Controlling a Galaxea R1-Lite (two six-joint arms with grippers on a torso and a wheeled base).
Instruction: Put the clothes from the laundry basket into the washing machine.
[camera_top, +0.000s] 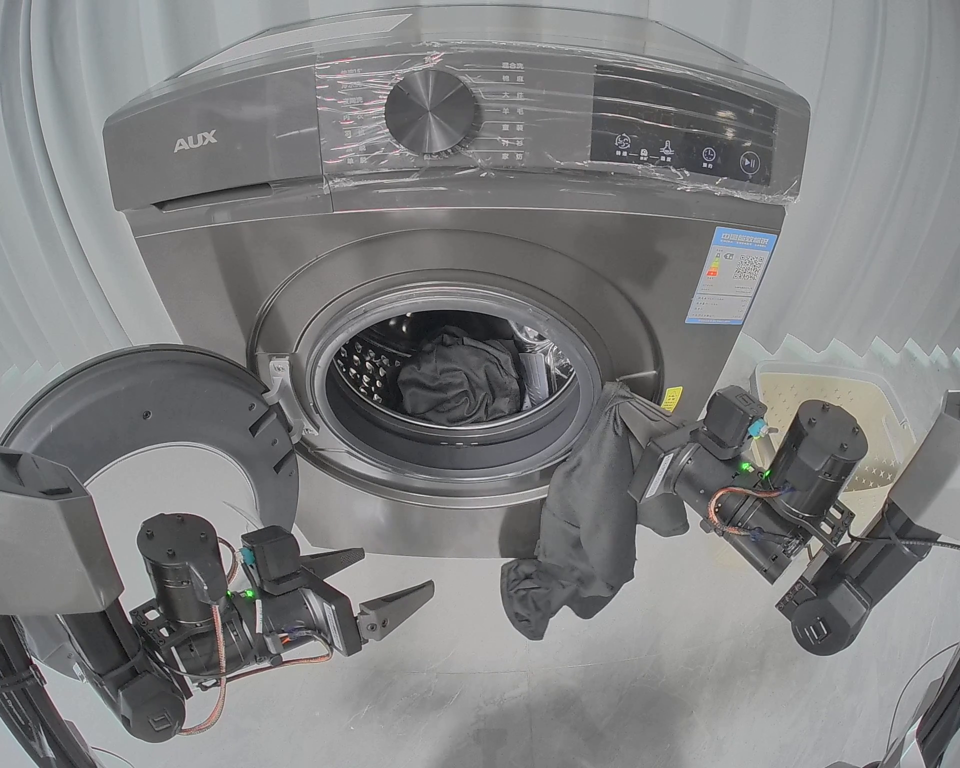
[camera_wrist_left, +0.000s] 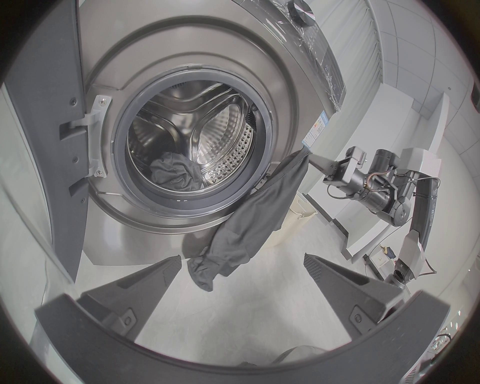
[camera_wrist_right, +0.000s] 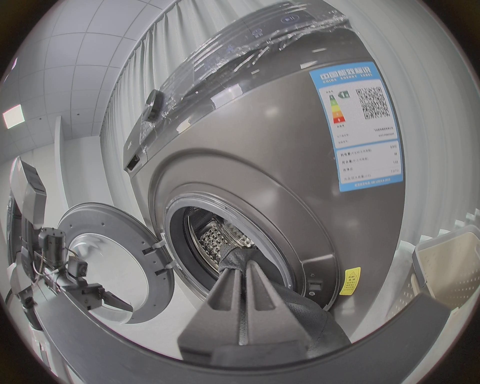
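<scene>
One dark garment (camera_top: 460, 378) lies in the washing machine drum (camera_top: 365, 365). The right gripper (camera_wrist_right: 243, 272), pinched tight on a grey garment (camera_top: 585, 520), holds it at the opening's right rim, mostly hanging outside. Near left, the left gripper (camera_top: 396, 571) gapes empty.

Dark grey garment (camera_top: 585, 520); silver-grey washing machine (camera_top: 220, 270); cream perforated laundry basket (camera_top: 862, 402).

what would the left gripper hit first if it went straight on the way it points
Probably the dark garment hanging from the right gripper; the open left gripper points at its lower part, depth unclear.
</scene>
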